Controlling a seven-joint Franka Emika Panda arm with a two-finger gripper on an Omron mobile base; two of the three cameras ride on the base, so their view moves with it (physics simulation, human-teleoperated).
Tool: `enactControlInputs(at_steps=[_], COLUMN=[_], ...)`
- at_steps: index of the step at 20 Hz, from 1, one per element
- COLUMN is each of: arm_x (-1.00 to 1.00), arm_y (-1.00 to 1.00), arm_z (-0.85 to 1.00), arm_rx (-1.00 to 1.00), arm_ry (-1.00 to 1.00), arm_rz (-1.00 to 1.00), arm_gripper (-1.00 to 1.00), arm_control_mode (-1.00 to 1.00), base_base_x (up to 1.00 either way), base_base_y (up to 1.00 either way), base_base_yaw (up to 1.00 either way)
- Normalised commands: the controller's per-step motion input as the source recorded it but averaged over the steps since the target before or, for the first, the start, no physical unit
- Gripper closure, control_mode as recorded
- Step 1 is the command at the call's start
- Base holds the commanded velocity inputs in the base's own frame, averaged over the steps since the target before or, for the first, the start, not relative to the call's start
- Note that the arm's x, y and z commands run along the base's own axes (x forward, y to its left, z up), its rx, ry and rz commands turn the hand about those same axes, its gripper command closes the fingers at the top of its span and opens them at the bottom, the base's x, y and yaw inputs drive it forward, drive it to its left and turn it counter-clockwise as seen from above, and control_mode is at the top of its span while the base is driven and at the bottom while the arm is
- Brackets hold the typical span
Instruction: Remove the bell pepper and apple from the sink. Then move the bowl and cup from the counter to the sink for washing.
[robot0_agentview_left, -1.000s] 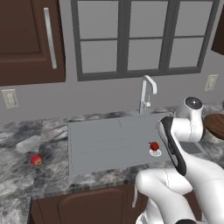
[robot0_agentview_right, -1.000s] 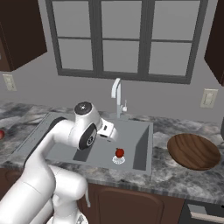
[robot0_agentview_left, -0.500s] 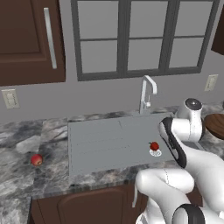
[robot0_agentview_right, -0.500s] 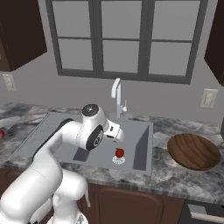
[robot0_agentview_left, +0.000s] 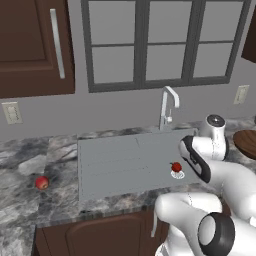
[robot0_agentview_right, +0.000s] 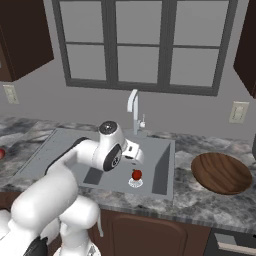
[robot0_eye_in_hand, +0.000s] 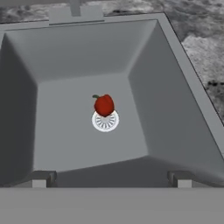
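Pincer (robot0_eye_in_hand: 108, 178) hangs wide open over my sink (robot0_eye_in_hand: 175, 113), holding nothing, only its fingertips (robot0_eye_in_hand: 38, 179) visible. Bell pepper (robot0_eye_in_hand: 104, 105) sits on the drain (robot0_eye_in_hand: 105, 121); apple (robot0_agentview_left: 42, 183) lies on the counter (robot0_agentview_left: 30, 165), and the left base view's edge partly cuts off the bowl (robot0_agentview_left: 246, 142).

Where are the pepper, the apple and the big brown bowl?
pepper (robot0_eye_in_hand: 104, 105): hand view, middle of its red body, on the drain.
apple (robot0_agentview_left: 42, 183): left base view, middle of the fruit, on the counter.
bowl (robot0_agentview_right: 221, 173): right base view, inside of the bowl.

Your base cams: behind arm L/R, facing sink (robot0_agentview_left: 125, 160) | hand cam: close, looking down into basin | all share drain (robot0_eye_in_hand: 105, 121)
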Motion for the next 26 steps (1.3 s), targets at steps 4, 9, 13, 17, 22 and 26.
enactControlInputs(at_steps=[4, 9, 13, 17, 22, 26], arm_x=[0.26, 0.21, 0.24, 0.25, 0.24, 0.25], arm_y=[0.00, -0.03, 0.00, -0.01, -0.01, -0.03], arm_z=[-0.19, -0.22, -0.20, -0.17, -0.18, -0.19], arm_rx=[0.00, 0.00, 0.00, 0.00, 0.00, 0.00], arm_ry=[0.04, 0.02, 0.00, 0.00, 0.01, 0.01], arm_rz=[0.02, 0.03, 0.02, 0.02, 0.02, 0.02], arm_gripper=[-1.00, -1.00, -1.00, -1.00, -1.00, -1.00], arm_control_mode=[-1.00, -1.00, -1.00, -1.00, -1.00, -1.00], base_base_x=[0.00, 0.00, 0.00, 0.00, 0.00, 0.00], base_base_y=[0.00, 0.00, 0.00, 0.00, 0.00, 0.00], base_base_yaw=[0.00, 0.00, 0.00, 0.00, 0.00, 0.00])
